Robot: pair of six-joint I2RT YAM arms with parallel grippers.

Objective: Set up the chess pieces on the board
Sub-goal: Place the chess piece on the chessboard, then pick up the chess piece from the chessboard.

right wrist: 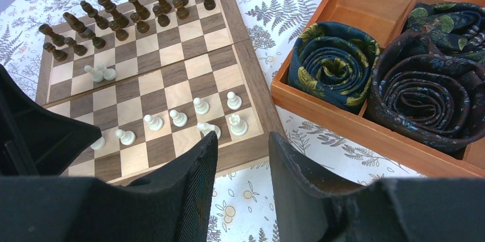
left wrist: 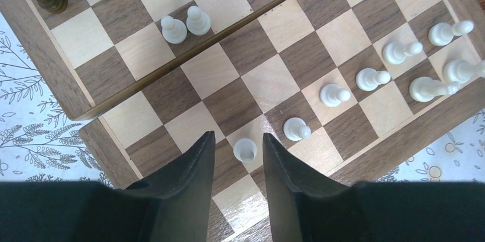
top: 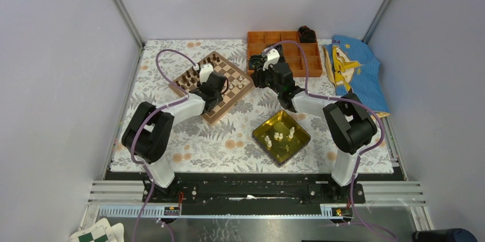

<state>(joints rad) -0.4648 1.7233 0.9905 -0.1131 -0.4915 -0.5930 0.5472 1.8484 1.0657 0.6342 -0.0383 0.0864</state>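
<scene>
pawn (left wrist: 245, 149) upright on board (left wrist: 269, 82) between parted fingers (left wrist: 189, 179) of left gripper (left wrist: 238, 135), untouched, nothing gripped

Flowered tablecloth (top: 189, 145), four things set on it
Beneath the left jaws a chessboard (top: 229, 70) is laid; beside the right jaws, an orange box (top: 257, 39); nearer the robot than both, a yellow tray (top: 262, 133); farther right, blue fabric (top: 354, 73).

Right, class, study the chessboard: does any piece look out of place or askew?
Yes. Two white pawns huddle side by side next to the board's centre fold, far from the white pawn row lined up near one edge.
</scene>
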